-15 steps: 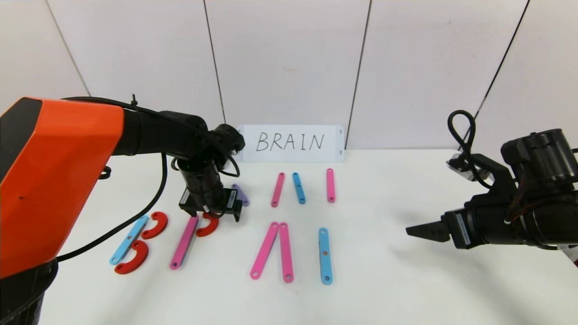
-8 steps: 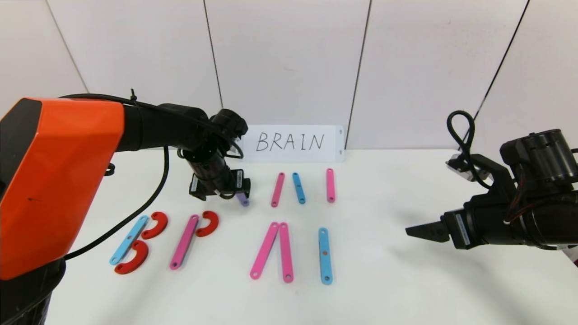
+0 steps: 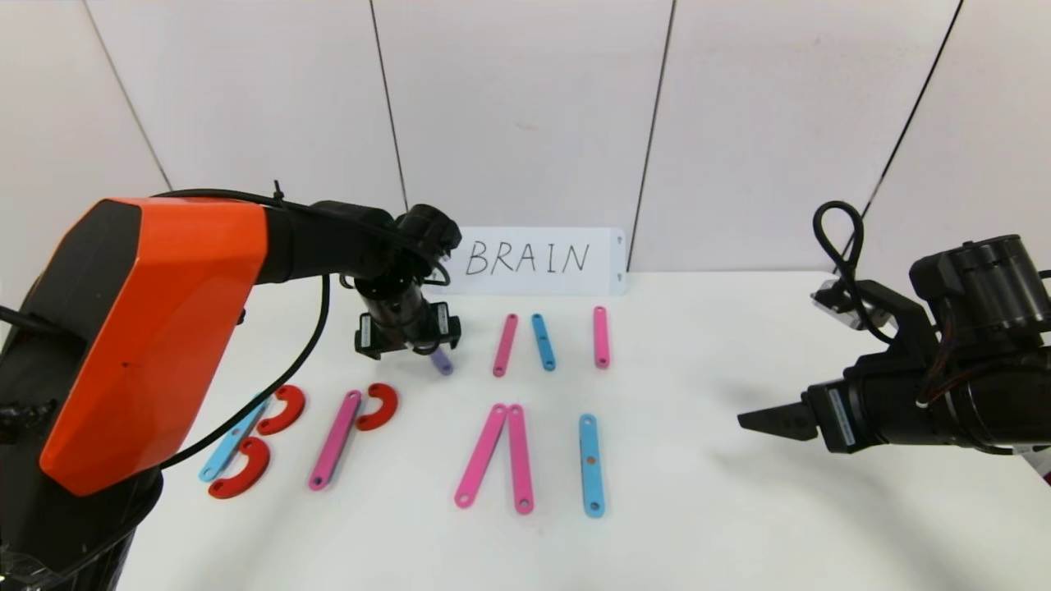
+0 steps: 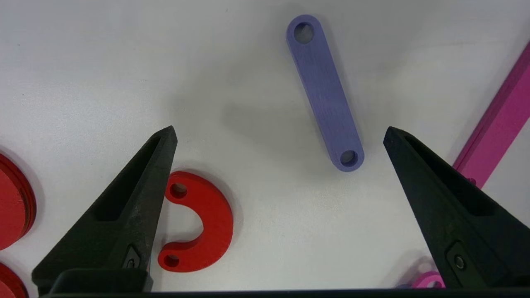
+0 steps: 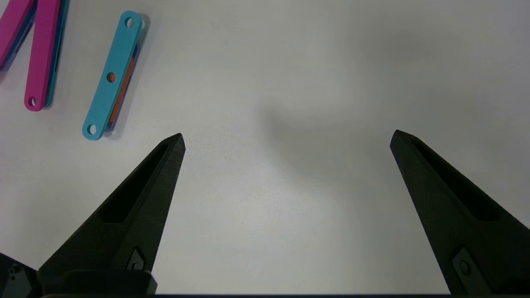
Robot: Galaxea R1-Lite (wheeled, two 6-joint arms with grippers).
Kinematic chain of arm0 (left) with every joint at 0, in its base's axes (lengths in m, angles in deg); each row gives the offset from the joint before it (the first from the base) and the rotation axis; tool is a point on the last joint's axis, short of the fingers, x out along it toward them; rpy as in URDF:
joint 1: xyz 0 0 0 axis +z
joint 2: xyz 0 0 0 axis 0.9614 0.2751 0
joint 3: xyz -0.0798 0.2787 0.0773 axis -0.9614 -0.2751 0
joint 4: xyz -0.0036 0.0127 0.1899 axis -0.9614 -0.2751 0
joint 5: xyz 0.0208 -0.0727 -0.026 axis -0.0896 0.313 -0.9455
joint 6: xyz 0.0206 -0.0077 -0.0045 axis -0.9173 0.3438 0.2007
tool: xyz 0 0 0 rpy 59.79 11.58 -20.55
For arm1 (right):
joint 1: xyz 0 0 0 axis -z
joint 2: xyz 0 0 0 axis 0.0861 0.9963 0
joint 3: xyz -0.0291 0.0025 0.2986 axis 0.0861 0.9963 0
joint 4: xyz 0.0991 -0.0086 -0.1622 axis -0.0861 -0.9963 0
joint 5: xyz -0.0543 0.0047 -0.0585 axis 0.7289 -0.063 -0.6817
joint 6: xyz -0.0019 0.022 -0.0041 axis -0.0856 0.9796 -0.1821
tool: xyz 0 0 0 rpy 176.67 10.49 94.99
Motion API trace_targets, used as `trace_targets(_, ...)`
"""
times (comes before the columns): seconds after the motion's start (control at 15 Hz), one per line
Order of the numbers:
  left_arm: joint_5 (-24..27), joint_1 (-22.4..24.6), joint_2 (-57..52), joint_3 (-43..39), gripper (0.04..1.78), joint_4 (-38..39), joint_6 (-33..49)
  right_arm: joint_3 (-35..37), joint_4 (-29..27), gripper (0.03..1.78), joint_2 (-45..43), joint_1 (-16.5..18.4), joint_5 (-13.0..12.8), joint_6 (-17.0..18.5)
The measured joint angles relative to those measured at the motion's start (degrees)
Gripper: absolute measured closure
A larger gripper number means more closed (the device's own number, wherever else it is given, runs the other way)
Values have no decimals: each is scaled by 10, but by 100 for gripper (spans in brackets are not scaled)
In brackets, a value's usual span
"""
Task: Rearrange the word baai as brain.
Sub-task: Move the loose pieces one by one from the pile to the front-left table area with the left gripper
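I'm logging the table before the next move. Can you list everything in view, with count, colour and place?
Long strips: three pink, two blue, front row of the table, among them a touching pink pair.
Short strips: two pink, one blue, back row near the card.
Purple strip: one, lying flat below the left gripper, not held.
C-shaped curves: three, red, front left beside the strips.
White card: one, handwritten BRAIN, at the wall.
Table: one, white.
Left gripper: open, above the purple strip.
Right gripper: open, parked over bare table at the right.
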Motion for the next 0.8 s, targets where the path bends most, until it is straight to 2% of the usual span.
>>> trace_targets(0.47, -11, -1, 21, 0, 9, 28, 16, 0, 0, 7, 0, 0, 0, 0)
trace_targets(0.67, -10, -3, 24, 1, 30, 31, 16, 2, 1, 7, 0, 0, 0, 0)
trace_targets(0.8, -10, -4, 27, 1, 56, 31, 16, 2, 1, 7, 0, 0, 0, 0)
